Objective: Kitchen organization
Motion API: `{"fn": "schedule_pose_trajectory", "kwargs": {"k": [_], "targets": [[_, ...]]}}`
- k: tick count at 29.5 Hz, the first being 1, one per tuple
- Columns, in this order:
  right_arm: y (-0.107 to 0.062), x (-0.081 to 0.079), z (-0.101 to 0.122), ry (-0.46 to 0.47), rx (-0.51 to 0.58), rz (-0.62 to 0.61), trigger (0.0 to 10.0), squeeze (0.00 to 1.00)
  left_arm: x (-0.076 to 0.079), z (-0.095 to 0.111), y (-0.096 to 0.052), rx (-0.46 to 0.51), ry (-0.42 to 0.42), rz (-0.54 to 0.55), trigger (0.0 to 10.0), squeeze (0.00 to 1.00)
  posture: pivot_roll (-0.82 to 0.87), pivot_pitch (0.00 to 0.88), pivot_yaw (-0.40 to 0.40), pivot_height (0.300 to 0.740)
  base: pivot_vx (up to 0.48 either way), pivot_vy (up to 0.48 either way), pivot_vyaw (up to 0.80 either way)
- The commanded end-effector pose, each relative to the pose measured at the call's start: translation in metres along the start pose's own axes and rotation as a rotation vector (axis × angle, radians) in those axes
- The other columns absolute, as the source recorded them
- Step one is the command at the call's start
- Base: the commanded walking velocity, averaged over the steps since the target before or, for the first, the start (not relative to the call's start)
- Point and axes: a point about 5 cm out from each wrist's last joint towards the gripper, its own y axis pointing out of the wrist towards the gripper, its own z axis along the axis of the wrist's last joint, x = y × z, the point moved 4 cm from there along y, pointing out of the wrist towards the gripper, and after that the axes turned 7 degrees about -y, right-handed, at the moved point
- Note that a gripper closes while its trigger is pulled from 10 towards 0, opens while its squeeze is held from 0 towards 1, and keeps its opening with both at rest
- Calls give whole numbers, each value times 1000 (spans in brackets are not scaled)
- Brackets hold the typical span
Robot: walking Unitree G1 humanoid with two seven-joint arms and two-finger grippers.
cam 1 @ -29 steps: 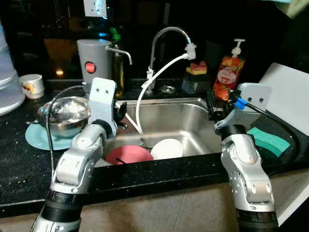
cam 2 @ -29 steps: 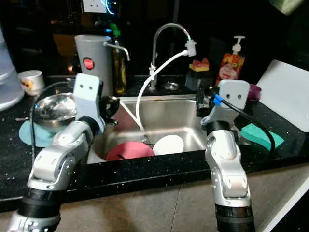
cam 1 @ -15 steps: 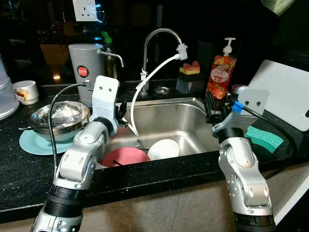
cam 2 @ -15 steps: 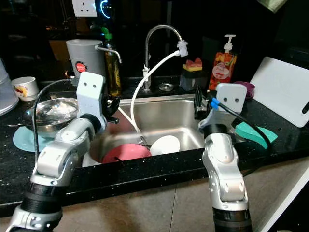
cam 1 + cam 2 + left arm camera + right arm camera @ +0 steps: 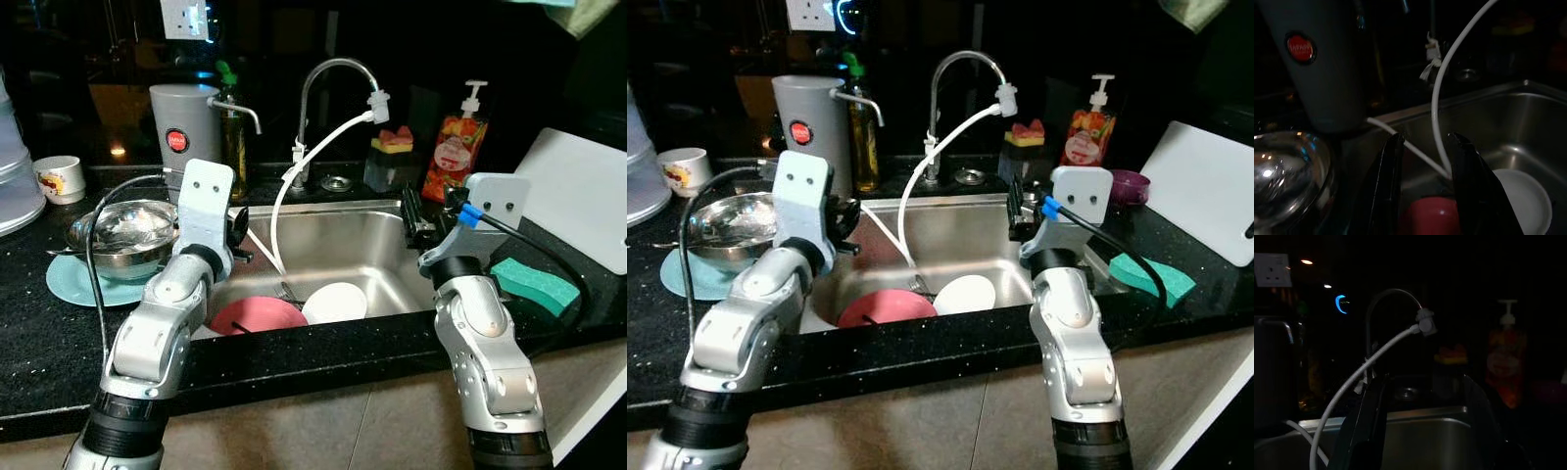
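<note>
The sink [image 5: 377, 240] was the landmark, a steel basin sunk in the black worktop [image 5: 39, 333], and the risks were judged from how things lay around it; the steel bowl [image 5: 125, 233] sat on a pale blue plate [image 5: 69, 284] just beside the sink's left rim, near enough to the left arm that a careless swing could knock it along the worktop. Inside the sink lay the task's dishes, a pink plate [image 5: 260, 315] and a white plate [image 5: 336, 302], touching or nearly so at the front; lifting one might drag or chip the other. A white hose [image 5: 294, 181] drooped from the tap [image 5: 333, 78] into the sink, looping back up towards the grey water filter; it could snag a finger reaching down. The left tool [image 5: 1422, 161] hovered over the sink's left side, its fingers apart and empty, the hose running between them in the wrist view; the right tool [image 5: 1420, 421] hung over the sink's right rim, fingers spread wide, holding nothing, with the soap bottle [image 5: 456, 147] behind it liable to be tipped.
</note>
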Motion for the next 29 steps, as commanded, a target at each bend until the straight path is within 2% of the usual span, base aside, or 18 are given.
{"fn": "schedule_pose_trajectory", "kwargs": {"k": [1,4,6,7,9,11,13,16,19,22,23,24,25,27,29], "targets": [[0,-2,-8,15,-33,7,10000,0,-4,-1,-4,-11,40,15,10000,0,180,36,-111,740,0,0,0],[-2,-8,-10,9,-35,32,10000,0,-9,-6,-7,-30,60,33,10000,0,190,41,-107,740,0,0,0],[-1,-10,-14,2,-46,33,10000,0,-17,-13,-12,-89,78,59,10000,0,182,51,-120,740,0,0,0],[-1,-10,-14,2,-46,33,10000,0,-17,-13,-12,-89,78,59,10000,0,182,51,-120,740,0,0,0],[-2,-14,-18,-68,-61,70,10000,0,-30,-20,-12,-148,153,98,10000,0,166,42,-113,740,0,0,0],[-4,-17,-21,-163,-76,103,10000,0,-43,-25,-12,-198,175,140,10000,0,149,28,-96,740,0,0,0],[-7,-12,-24,-179,-78,110,10000,0,-53,-23,-11,-205,185,172,10000,0,149,36,-93,740,0,0,0],[-8,-2,-26,-152,-102,73,10000,0,-64,-19,-10,-223,238,200,10000,0,154,39,-99,740,0,0,0],[-7,-6,-22,-139,-79,98,10000,0,-90,0,-10,-201,289,241,10000,0,140,21,-83,740,0,0,0],[-5,-3,-17,-136,-62,77,10000,0,-110,14,-7,-177,404,310,10000,0,150,27,-80,740,0,0,0],[-3,-3,-15,-120,-54,68,10000,0,-115,26,-7,-135,547,322,10000,318,152,25,-75,740,0,0,0],[-3,-3,-15,-120,-54,68,10000,0,-115,26,-7,-135,547,322,10000,318,152,25,-75,740,0,0,0],[-3,-5,-15,-118,-52,71,10000,0,-115,29,-8,-118,564,322,10000,1000,152,25,-75,740,0,0,0],[-4,-8,-17,-124,-52,81,10000,0,-114,34,-11,-77,503,321,10000,1000,149,20,-68,740,0,0,0],[-6,-9,-18,-115,-61,81,10000,0,-117,35,-16,-45,377,384,10000,1000,153,33,-83,740,0,0,0]]}}
